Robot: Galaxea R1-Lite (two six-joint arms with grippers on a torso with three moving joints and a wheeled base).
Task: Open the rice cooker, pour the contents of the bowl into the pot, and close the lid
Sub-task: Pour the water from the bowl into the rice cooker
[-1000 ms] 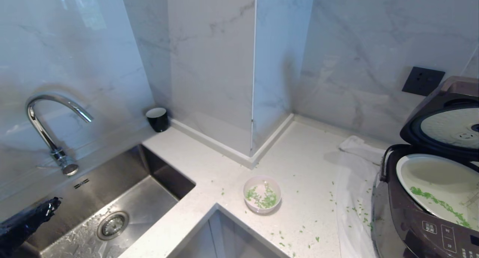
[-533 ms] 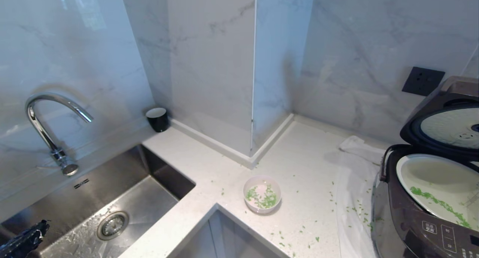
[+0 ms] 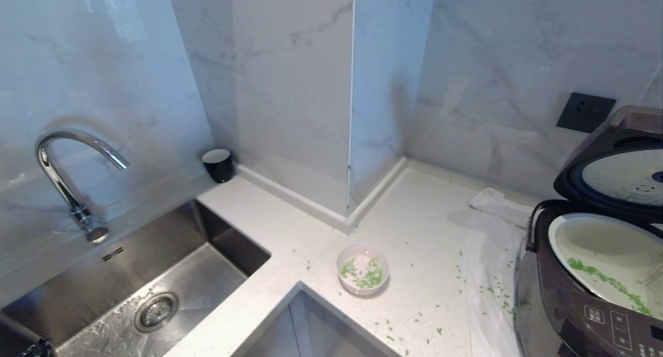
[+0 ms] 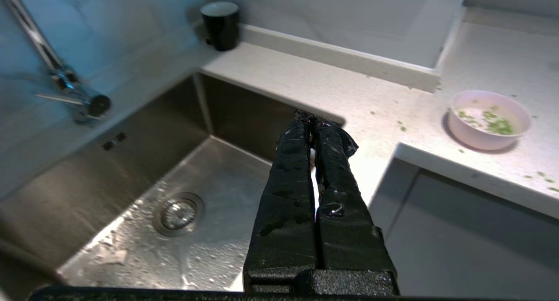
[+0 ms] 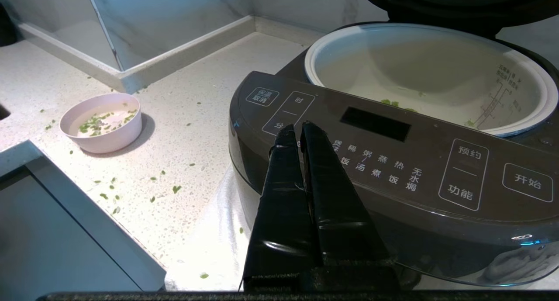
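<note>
Rice cooker [image 3: 595, 274] is standing open at the counter's right; both grippers, left gripper [image 4: 313, 119] and right gripper [image 5: 298, 130], are hanging clenched and empty, so closing its lid [image 3: 616, 165] is calling for a steady downward push.

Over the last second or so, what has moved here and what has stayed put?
Only the left tool moved: shut and empty, it slid down over the sink and almost out of the head view. It grasped and released nothing. The bowl with its green bits, the rice cooker with its lid up, and the right tool, shut before the cooker's panel, look unchanged.
</note>
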